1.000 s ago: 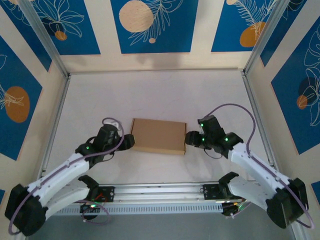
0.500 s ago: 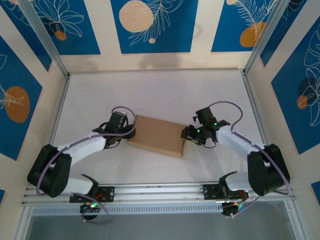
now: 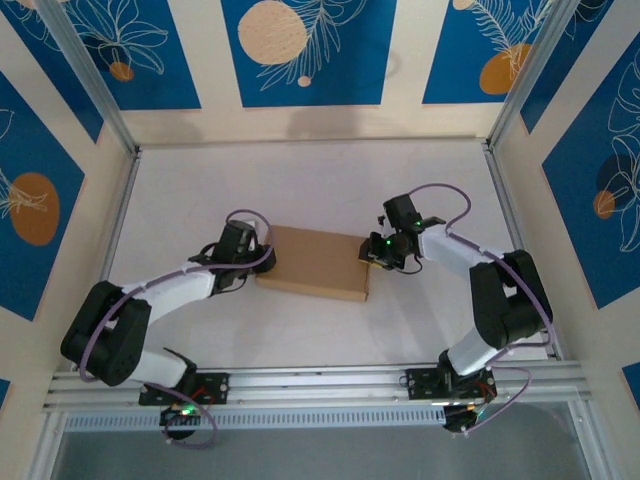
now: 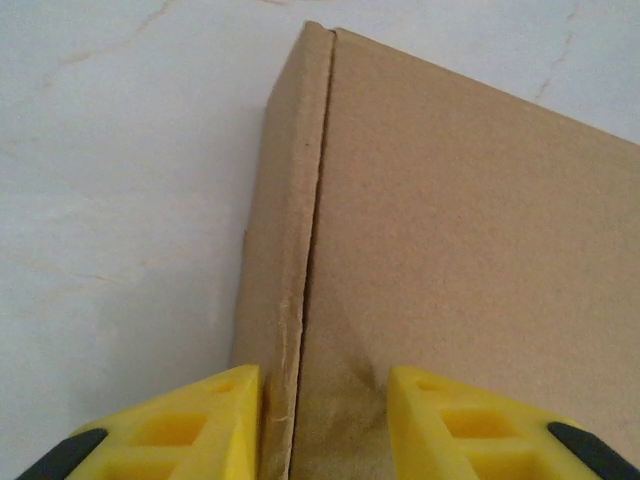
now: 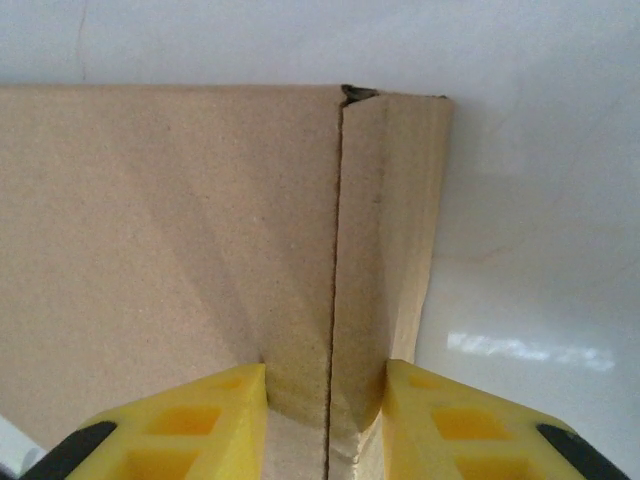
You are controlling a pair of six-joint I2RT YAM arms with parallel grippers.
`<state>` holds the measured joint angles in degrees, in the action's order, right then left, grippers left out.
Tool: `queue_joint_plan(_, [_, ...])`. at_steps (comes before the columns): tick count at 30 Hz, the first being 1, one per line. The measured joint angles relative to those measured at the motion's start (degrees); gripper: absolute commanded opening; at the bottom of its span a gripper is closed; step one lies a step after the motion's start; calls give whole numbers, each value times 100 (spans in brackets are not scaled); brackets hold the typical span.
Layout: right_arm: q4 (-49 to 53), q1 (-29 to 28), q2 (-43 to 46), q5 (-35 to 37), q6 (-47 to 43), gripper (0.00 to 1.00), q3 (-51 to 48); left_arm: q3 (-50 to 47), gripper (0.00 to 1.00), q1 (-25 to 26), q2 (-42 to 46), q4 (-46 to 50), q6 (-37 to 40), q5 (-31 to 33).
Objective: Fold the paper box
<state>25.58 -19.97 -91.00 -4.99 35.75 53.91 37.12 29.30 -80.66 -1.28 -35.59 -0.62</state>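
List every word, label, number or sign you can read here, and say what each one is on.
None: there is no readable text in these views.
The paper box is plain brown cardboard with no print on the faces in view.
The wall panels carry only leaf and circle patterns.

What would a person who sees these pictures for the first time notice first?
The brown paper box lies closed in the middle of the white table. The left gripper meets its left end and the right gripper its right end; in each wrist view, yellow fingers straddle an edge of the box.
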Motion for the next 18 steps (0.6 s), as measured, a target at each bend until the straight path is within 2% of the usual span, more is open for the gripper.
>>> queue_joint_plan(8, [74, 245, -308, 131, -254, 35, 378, -249, 38, 348, 328, 44, -330, -2])
queue_joint_plan(16, [72, 306, -404, 20, -273, 36, 470, -297, 46, 411, 531, 284, -302, 26])
queue_joint_plan(18, [79, 306, -402, 2, -262, 42, 470, -280, 53, 409, 551, 374, -238, 26])
